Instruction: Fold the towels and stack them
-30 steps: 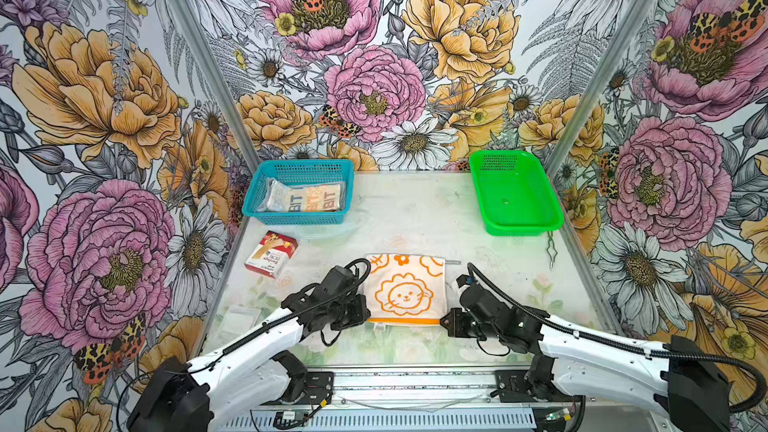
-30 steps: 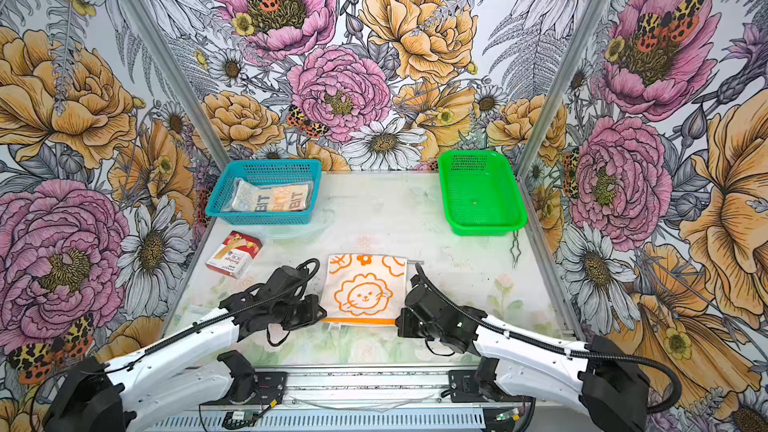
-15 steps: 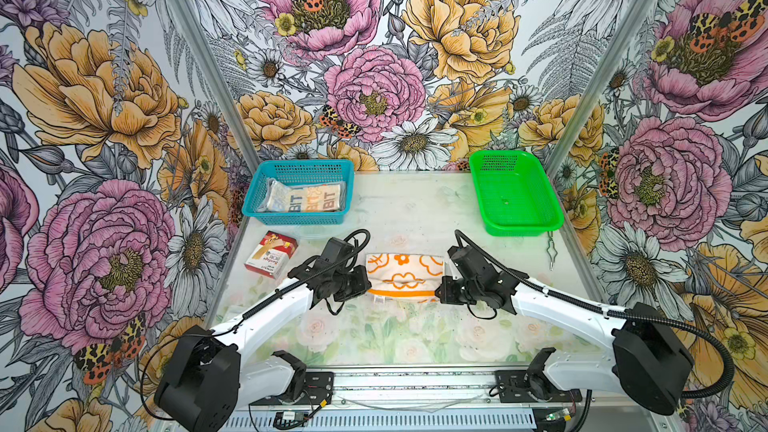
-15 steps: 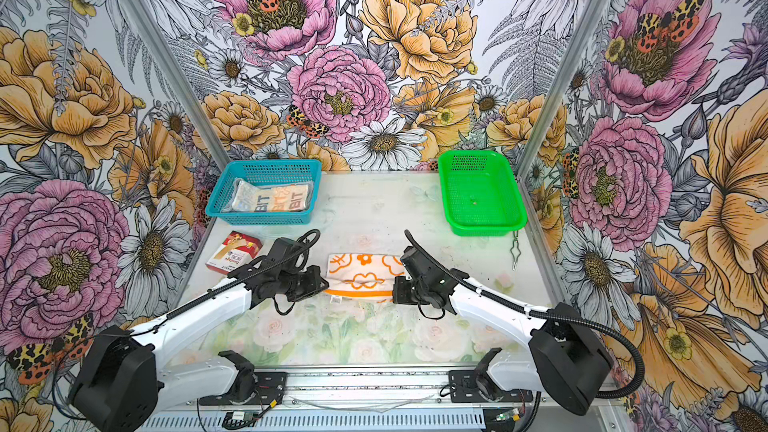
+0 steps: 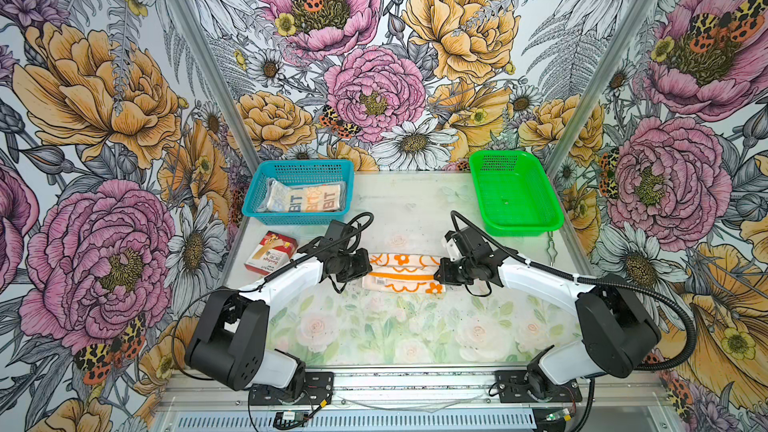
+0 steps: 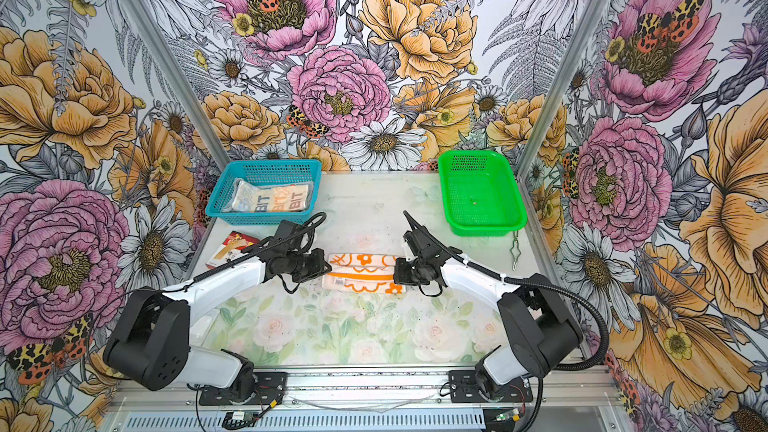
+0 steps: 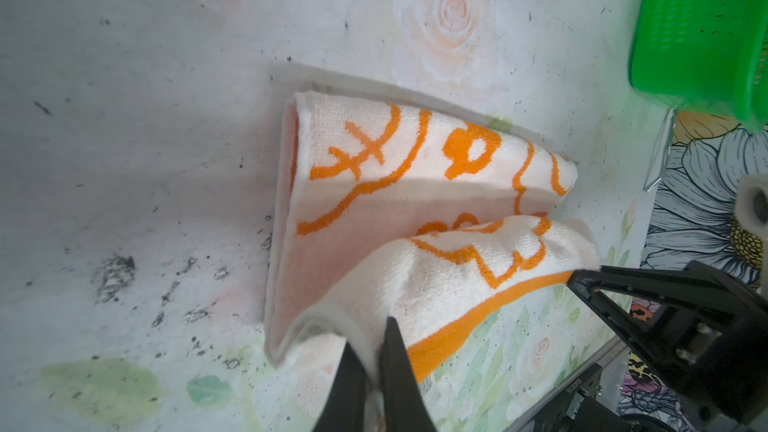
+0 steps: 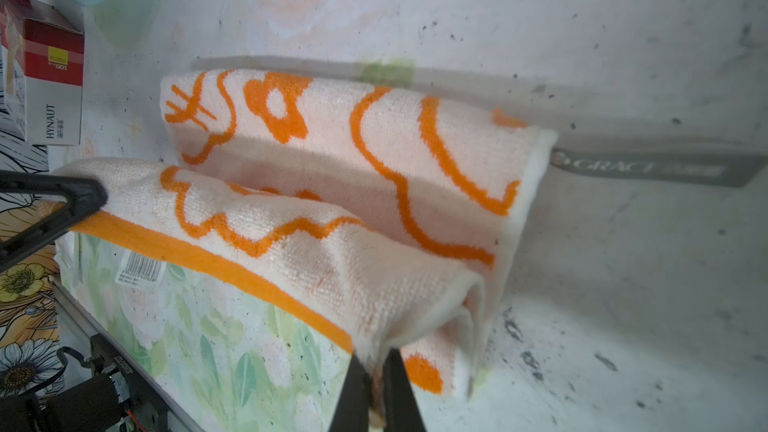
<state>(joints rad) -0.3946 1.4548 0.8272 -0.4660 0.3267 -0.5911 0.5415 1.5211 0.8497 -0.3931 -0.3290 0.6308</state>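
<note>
- The orange towel (image 5: 401,273) lies on the table (image 5: 395,338) between the two arms. It is doubled into a long strip, with one long edge raised off the lower layer and curled over it.
- The left gripper (image 7: 371,353) has its jaws pressed together on the corner of that raised edge at the towel's left end; white cloth bunches between the black fingers.
- The right gripper (image 8: 376,363) is clamped the same way on the corner at the right end, with cloth pinched between its tips.
- In both top views the grippers sit at opposite ends of the strip, facing each other, low over the table.
- The raised edge carries an orange border, and a barcode tag (image 8: 139,270) shows just under it on the lower layer.
- A grey label (image 8: 648,168) lies flat on the table, poking out from the towel's right end.
- A cream towel (image 5: 309,198) with blue and orange letters lies folded in the blue basket (image 5: 303,164) at the back left — well apart from both grippers.
- The green basket (image 5: 524,229) stands at the back right, with only a tiny speck on its floor.
- A red-and-white box (image 5: 271,252) lies just in front of the blue basket, beside the left arm.
</note>
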